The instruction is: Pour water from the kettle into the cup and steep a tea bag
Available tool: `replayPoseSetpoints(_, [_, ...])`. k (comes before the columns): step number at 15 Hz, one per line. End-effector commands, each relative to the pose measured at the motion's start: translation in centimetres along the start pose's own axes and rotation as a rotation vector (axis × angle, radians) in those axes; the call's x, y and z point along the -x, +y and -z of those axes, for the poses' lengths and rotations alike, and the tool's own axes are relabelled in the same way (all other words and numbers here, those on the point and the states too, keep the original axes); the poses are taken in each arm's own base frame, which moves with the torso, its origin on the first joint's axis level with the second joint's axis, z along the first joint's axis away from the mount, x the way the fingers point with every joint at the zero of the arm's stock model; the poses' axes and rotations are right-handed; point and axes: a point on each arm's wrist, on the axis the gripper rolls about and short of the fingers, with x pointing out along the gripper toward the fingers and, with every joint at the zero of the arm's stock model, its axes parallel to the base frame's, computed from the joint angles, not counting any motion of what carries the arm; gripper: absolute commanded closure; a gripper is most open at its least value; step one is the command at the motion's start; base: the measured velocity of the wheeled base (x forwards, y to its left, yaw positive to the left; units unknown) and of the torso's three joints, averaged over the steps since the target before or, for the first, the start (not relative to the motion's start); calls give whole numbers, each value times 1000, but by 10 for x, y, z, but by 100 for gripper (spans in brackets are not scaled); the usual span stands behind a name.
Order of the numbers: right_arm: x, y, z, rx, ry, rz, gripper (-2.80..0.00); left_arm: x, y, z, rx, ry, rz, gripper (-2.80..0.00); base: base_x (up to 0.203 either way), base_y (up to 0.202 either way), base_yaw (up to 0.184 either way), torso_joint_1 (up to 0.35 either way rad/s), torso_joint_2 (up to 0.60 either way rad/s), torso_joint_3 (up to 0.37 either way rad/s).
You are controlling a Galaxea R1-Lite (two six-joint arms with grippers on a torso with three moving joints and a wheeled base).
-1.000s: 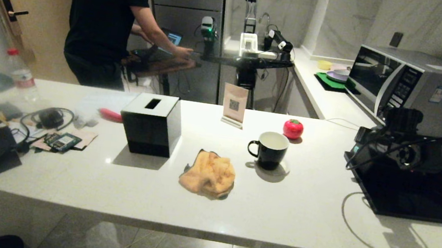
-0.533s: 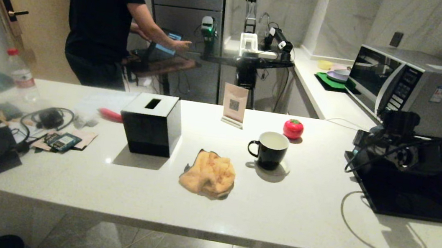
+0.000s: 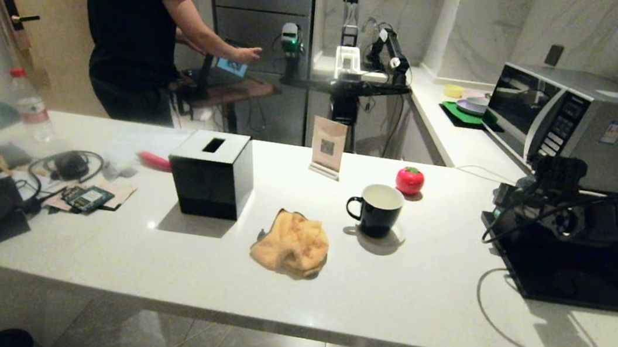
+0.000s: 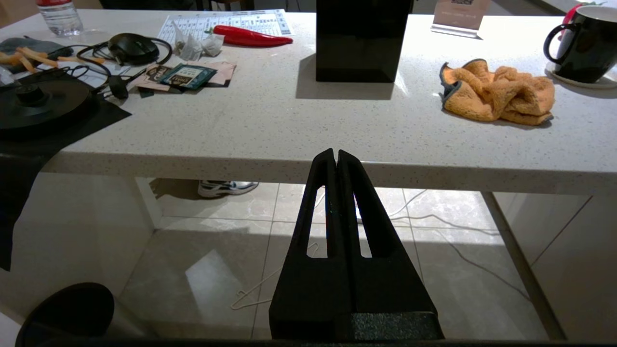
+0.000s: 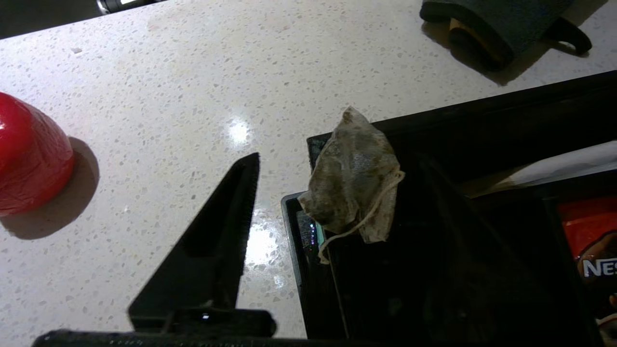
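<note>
While the left gripper (image 4: 336,156) is held higher than the counter (image 3: 387,301) edge with jaws pressed together, the right gripper (image 5: 337,168) stands open around a tea bag (image 5: 354,195) on the black box (image 5: 434,270) — farther off, the cup (image 3: 378,208) sits mid-counter.

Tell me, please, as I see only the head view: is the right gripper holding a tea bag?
Observer: No. The right wrist view shows the right gripper open, with the tea bag draped over a corner of the black box, between its fingers.
Operator: Is anything inside that box?
Observer: A red packet lies in one compartment.
Operator: And the left gripper?
Observer: The left gripper is shut, empty, and sits higher than the counter edge.
</note>
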Motion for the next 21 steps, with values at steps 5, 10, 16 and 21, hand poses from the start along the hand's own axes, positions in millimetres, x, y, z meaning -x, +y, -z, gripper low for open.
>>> replayPoseSetpoints(5, [1, 1, -6, -2, -20, -1, -280, 0, 0, 0, 0, 1, 0, 0, 0, 0, 0, 0, 0, 0])
replayPoseSetpoints(10, [6, 2, -17, 19, -83, -12, -280, 0, 0, 0, 0, 1, 0, 0, 0, 0, 0, 0, 0, 0])
replayPoseSetpoints(16, [14, 2, -28, 16, -110, -16, -280, 0, 0, 0, 0, 1, 0, 0, 0, 0, 0, 0, 0, 0])
replayPoseSetpoints(21, [18, 0, -33, 45, -99, -5, -280, 0, 0, 0, 0, 1, 0, 0, 0, 0, 0, 0, 0, 0])
